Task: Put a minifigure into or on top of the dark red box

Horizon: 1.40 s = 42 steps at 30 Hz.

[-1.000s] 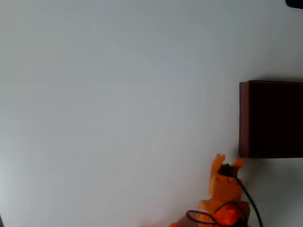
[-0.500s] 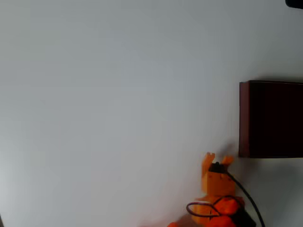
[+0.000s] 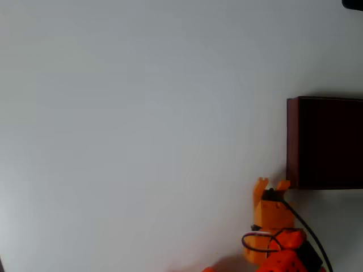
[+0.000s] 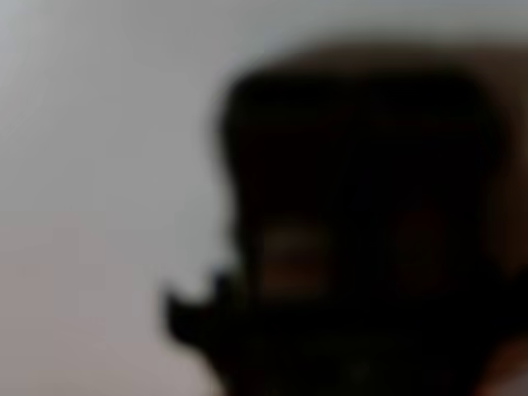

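Overhead view: white table (image 3: 142,124), bare on the left; the dark red box (image 3: 324,143) sits at the right edge, partly cut off, with the orange gripper (image 3: 271,186) just below its lower-left corner, the right fingertip almost touching that corner, a black cable (image 3: 300,221) trailing down from the arm. Its two fingertips stand a little apart with a small dark lump behind them, part of the gripper itself; I cannot tell whether the gripper pinches anything. Wrist view is badly blurred: a big black blocky shape (image 4: 355,231) against the pale table, not identifiable.
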### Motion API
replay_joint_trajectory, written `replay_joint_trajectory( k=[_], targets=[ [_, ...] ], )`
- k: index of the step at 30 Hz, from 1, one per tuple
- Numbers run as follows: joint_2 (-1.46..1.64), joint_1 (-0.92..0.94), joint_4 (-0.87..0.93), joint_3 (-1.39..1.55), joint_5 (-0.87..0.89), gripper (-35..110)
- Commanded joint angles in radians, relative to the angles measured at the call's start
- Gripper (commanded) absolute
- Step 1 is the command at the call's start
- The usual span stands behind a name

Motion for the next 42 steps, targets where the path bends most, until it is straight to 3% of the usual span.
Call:
replay_joint_trajectory(
  k=[1, 12, 16, 20, 33, 37, 42],
  targets=[
    [0.009, 0.012, 0.018, 0.003, -0.002, 5],
    [0.114, -0.041, 0.071, -0.035, -0.005, 0],
    [0.273, -0.097, 0.290, -0.282, 0.002, 0],
    [0.212, -0.164, 0.397, -0.601, -0.005, 0],
    [-0.402, -0.179, 0.164, -0.939, -0.097, 1],
    [-0.489, -0.152, 0.114, -0.951, -0.124, 22],
    [-0.446, -0.172, 0.130, -0.957, -0.172, 23]
  ],
)
